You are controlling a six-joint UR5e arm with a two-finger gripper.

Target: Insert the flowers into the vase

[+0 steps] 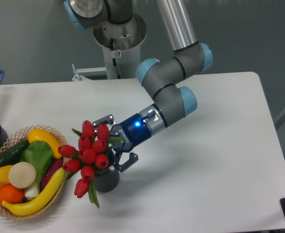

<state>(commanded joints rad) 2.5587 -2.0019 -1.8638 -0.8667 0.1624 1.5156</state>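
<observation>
Flowers [90, 156] stand with stems down in the vase [106, 180], just left of my hand [117, 144], heads leaning away from it. My fingers look spread, one above and one below, gripping nothing. I judge I should retreat rightward.

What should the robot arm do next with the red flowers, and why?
Probably pull back slowly. The gripper looks open, with one finger above and one below the stems, and the flowers already stand in the vase, leaning towards the basket.
</observation>
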